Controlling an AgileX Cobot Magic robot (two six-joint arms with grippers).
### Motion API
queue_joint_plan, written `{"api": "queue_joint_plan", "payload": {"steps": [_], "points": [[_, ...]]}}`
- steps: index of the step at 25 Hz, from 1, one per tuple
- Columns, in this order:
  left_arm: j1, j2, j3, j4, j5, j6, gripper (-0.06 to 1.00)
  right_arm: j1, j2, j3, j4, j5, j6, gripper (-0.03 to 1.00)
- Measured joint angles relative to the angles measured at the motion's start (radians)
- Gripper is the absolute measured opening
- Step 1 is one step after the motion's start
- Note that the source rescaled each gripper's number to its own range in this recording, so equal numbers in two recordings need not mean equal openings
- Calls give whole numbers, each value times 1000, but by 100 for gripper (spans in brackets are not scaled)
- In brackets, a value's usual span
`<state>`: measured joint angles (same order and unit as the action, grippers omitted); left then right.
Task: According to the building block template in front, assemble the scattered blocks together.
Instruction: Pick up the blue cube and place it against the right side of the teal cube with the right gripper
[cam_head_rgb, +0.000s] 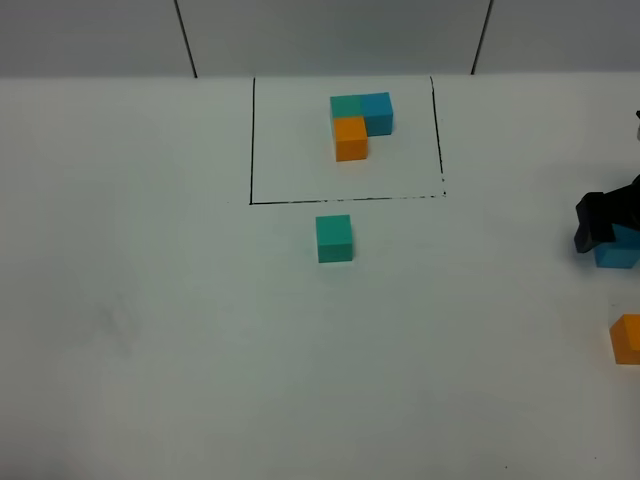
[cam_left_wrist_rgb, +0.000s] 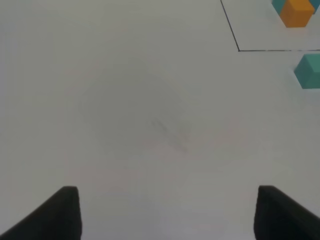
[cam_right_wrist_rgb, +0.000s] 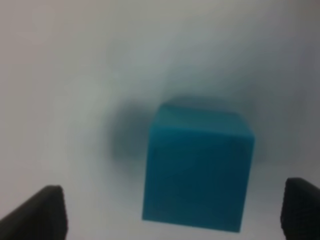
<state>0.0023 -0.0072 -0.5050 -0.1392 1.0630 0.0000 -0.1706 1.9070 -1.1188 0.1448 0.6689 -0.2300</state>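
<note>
Template (cam_head_rgb: 360, 120) sits in black frame (cam_head_rgb: 252, 140); left end effector (cam_left_wrist_rgb: 167, 195) spread, right end effector (cam_right_wrist_rgb: 175, 202) spread around blue block (cam_right_wrist_rgb: 197, 165).

We've got a plain white table (cam_head_rgb: 150, 330), black drawn rectangle (cam_head_rgb: 340, 200) round the 3-cube L template (cam_head_rgb: 358, 122), teal cube (cam_head_rgb: 334, 239) just outside its near line, blue cube (cam_head_rgb: 618, 250) and orange cube (cam_head_rgb: 627, 338) far right

**A:** Looks like a robotics lab test bench to me. Bare white tabletop (cam_head_rgb: 150, 350), with a thin black rectangle (cam_head_rgb: 252, 140) drawn straight onto it.

**B:** Yep, same vibe. Plain grey wall panels (cam_head_rgb: 330, 35) with dark seams behind it, plus little coloured cubes (cam_head_rgb: 334, 238) set out like test props, not household stuff.
</note>
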Motion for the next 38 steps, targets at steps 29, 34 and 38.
{"api": "queue_joint_plan", "payload": {"steps": [29, 34, 38], "points": [[0, 0, 0, 0, -1, 0, 54, 386, 4, -159, -332, 162, -215, 2], [0, 0, 0, 0, -1, 0, 54, 533, 20, -241, -358, 201, -519, 2], [0, 0, 0, 0, -1, 0, 54, 573, 90, -327, -315, 266, -711, 2]]}}
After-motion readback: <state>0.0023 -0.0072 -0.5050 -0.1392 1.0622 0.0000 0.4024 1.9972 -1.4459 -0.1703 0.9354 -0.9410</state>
